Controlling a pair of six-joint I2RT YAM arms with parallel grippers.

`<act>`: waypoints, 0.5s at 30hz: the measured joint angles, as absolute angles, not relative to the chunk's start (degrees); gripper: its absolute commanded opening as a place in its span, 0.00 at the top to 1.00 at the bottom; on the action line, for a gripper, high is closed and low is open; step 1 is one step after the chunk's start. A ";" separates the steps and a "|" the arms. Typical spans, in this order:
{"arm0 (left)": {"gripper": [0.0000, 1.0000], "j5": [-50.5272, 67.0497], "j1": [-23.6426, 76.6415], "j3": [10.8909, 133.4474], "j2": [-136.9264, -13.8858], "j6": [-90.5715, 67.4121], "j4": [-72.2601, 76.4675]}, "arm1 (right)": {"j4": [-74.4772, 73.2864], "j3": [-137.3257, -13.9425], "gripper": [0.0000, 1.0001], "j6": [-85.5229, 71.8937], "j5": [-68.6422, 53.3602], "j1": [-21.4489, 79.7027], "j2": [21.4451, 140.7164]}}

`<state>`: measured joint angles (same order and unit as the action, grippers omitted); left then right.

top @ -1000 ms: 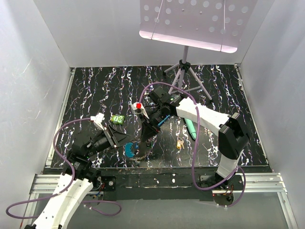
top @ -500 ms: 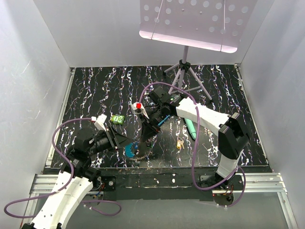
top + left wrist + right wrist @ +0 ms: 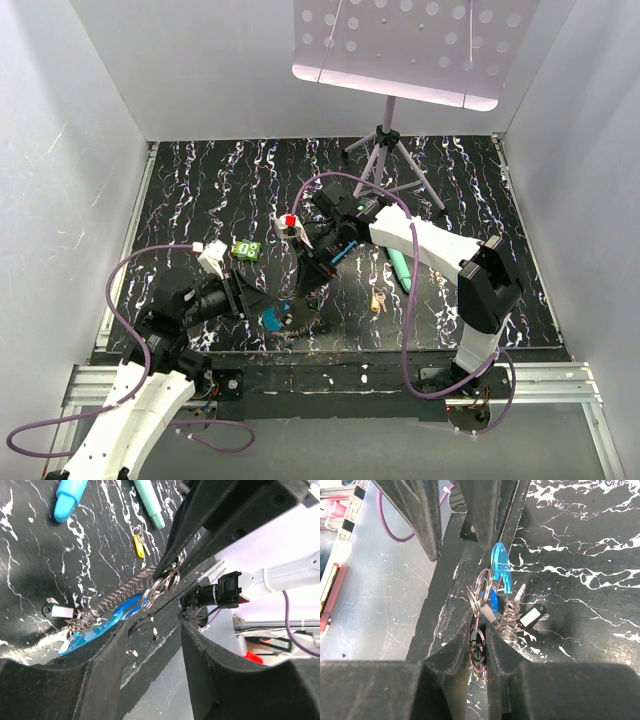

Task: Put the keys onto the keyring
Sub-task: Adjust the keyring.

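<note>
**Current state.** The right hand [image 3: 479, 630] is pinching a cluster of small silver wire split rings [image 3: 161, 584] between nearly closed fingers, at the near edge of the black marbled desk [image 3: 40, 555]. The left hand [image 3: 152, 632] is standing about half open, facing that cluster. Nothing is showing between its fingers.

**Location of parts.** The large oval grey chain-like keyring [image 3: 117, 599] is hanging from the right hand above the desk near its front edge, between the two hands. Its bright blue curved section [image 3: 97, 630] is hanging just in front of the left hand, and a white rectangular tag [image 3: 62, 611] is beside the chain. The split rings appear to be joining the chain's end, but the junction is too tangled to confirm. A small yellow-headed metal key [image 3: 138, 545] is lying loose on the desk, well apart from the keyring and near a teal plastic stick [image 3: 150, 505] and a light blue plastic stick [image 3: 70, 495].

**Step in hand.** Judging by this layout, the right hand is steadying the ring end for loading. Neither hand is carrying a key, so threading is not yet under way.

**Next move.** The left hand is likely needing to fetch the yellow-headed key and grip it by the head. It would then bring the key's hole to the ring opening while the right hand is holding the rings steady. Slippage of the thin wire is the main risk.
</note>
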<state>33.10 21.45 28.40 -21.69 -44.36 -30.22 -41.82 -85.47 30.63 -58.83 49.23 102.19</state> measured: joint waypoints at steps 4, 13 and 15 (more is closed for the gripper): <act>0.39 32.69 21.45 31.53 -20.93 -36.45 -32.03 | -41.85 -85.47 0.93 30.24 -59.11 49.06 102.21; 0.39 33.08 21.45 36.91 -23.97 -23.64 -30.87 | -42.02 -85.49 0.93 30.35 -60.77 47.48 102.13; 0.39 33.74 21.45 36.91 -26.24 -23.46 -30.85 | -42.04 -85.47 0.93 30.37 -61.06 47.16 102.06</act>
